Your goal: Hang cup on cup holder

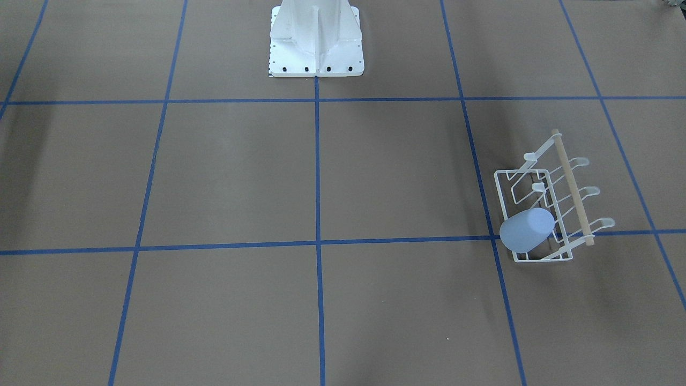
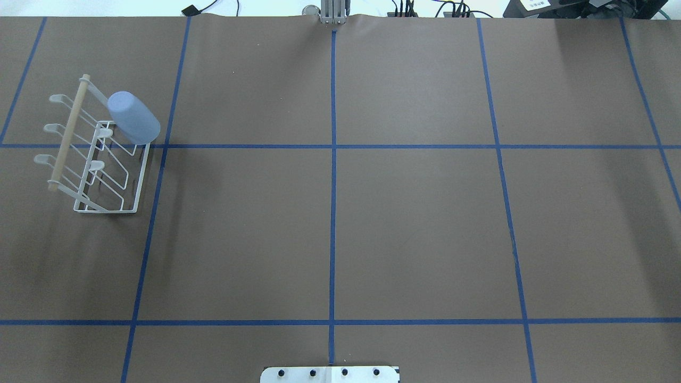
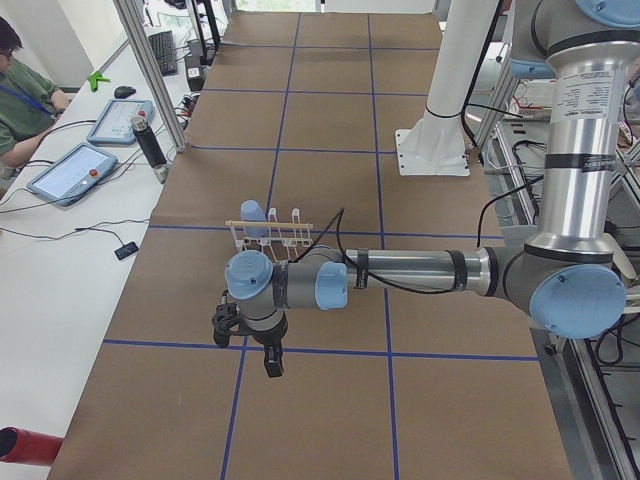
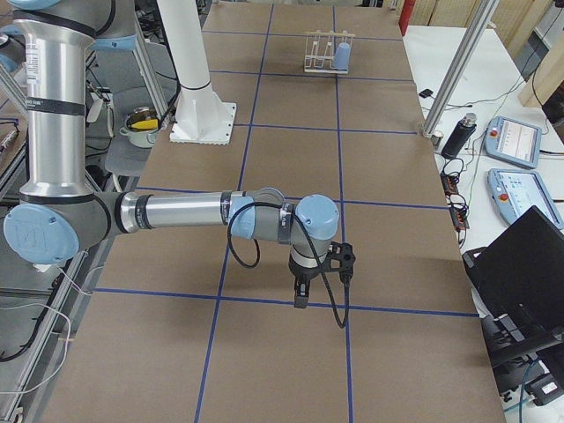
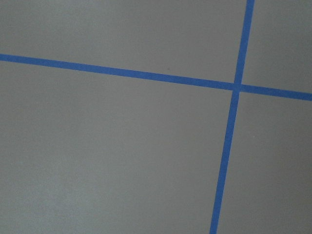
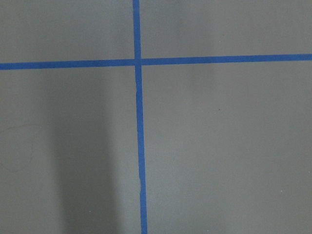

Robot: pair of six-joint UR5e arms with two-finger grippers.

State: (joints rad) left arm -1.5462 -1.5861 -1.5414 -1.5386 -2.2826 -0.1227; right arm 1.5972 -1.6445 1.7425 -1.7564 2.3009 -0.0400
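Blue cup (image 2: 133, 124) on holder (image 2: 139, 181), left gripper (image 3: 271, 364) apart

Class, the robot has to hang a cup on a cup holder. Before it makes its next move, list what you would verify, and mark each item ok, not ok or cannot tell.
1. Cup hangs tilted on an end prong of the cup holder: ok.
2. Cup holder stands upright on the table: ok.
3. The other five prongs are bare: ok.
4. Left gripper and right gripper are well away from the cup holder; neither shows in the overhead view: ok.
5. Fingers open or shut: cannot tell, since only the side views show them.
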